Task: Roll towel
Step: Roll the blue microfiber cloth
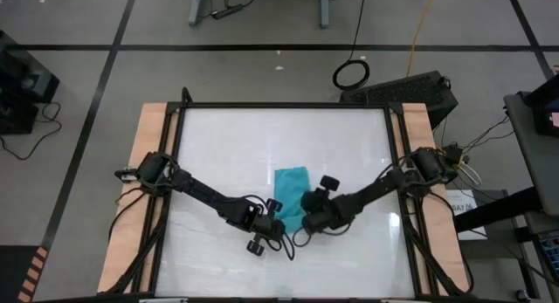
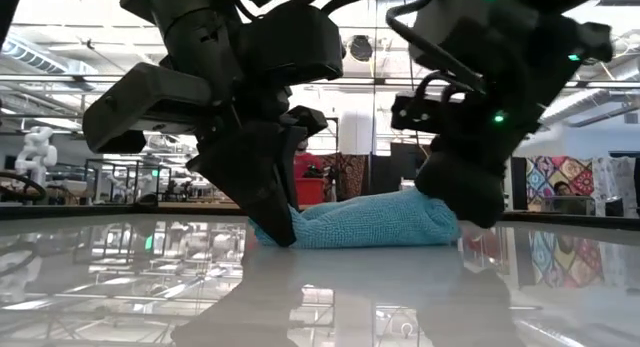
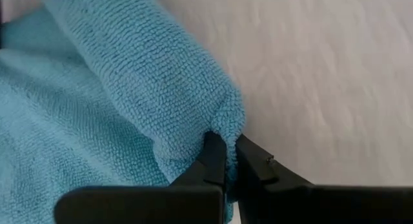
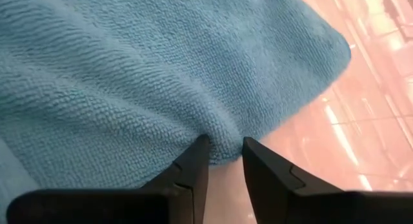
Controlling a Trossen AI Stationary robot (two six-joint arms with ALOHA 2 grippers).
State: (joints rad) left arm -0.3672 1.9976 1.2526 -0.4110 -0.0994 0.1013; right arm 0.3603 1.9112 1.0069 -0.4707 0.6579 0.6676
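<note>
The turquoise towel [image 1: 292, 182] lies on the white table, its far part flat and its near end turned up into a low hump [image 2: 372, 221]. My left gripper [image 1: 274, 207] is at the hump's left end and shut on it; it also shows in the low view [image 2: 281, 230] and in its own wrist view [image 3: 227, 146]. My right gripper [image 1: 305, 203] is at the hump's right end and shut on the cloth; it also shows in the low view [image 2: 470, 215] and in its own wrist view [image 4: 224, 145]. My left gripper pinches the left end of the towel's turned-over fold [image 3: 222, 124] between its two fingers. The fingers slant down from the far left. The fold stands up thick beside them; the rest lies on the table. My right gripper pinches the towel's near edge [image 4: 221, 135] close to its right corner, between its two fingers. The fingers slant down from the near right. The cloth puckers up between them; the towel's far part lies flat.
The white table top [image 1: 227, 146] lies bare around the towel, inside a black frame with wooden side strips [image 1: 150, 146]. Cables and equipment lie on the floor beyond the table.
</note>
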